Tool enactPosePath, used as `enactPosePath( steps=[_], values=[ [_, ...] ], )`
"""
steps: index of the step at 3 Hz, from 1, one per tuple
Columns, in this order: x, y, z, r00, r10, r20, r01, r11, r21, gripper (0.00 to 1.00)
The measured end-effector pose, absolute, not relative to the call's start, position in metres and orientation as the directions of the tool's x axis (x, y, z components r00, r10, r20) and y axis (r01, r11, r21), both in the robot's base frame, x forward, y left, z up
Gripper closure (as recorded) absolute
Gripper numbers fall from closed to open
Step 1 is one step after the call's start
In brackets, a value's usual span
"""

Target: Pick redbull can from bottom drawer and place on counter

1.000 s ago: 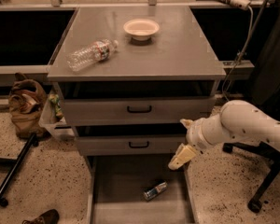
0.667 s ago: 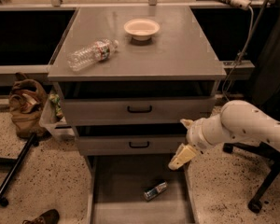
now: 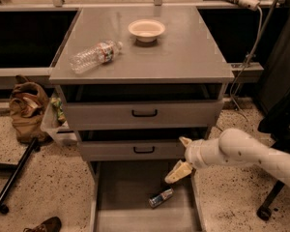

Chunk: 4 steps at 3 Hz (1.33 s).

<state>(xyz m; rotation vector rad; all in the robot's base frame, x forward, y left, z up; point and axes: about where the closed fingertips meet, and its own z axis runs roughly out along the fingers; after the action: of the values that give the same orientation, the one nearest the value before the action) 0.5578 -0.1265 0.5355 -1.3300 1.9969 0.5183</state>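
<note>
The redbull can point(image 3: 161, 197) lies on its side on the floor of the open bottom drawer point(image 3: 123, 192), near its right wall. My gripper point(image 3: 182, 157) hangs at the end of the white arm, just above and to the right of the can, in front of the middle drawer's right end. Its two cream fingers point(image 3: 178, 172) stand spread apart and hold nothing. The grey counter point(image 3: 183, 52) is the cabinet top above.
A clear water bottle point(image 3: 94, 56) lies on the counter's left side and a white bowl point(image 3: 146, 29) stands at its back. Two grey drawers with black handles point(image 3: 144, 113) are slightly open. A brown bag point(image 3: 26, 108) and a black pole point(image 3: 14, 175) lie on the floor at left.
</note>
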Motion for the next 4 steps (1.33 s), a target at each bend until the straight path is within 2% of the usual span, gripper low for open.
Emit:
enactPosePath(
  steps=[2,4],
  values=[
    [0.532,-0.090,0.425,-0.287,-0.557,-0.780,-0.928,0.365,0.081,0.00],
    [0.537,-0.087,0.403,-0.280,-0.568,-0.774,-0.926,0.373,0.062,0.00]
  ],
)
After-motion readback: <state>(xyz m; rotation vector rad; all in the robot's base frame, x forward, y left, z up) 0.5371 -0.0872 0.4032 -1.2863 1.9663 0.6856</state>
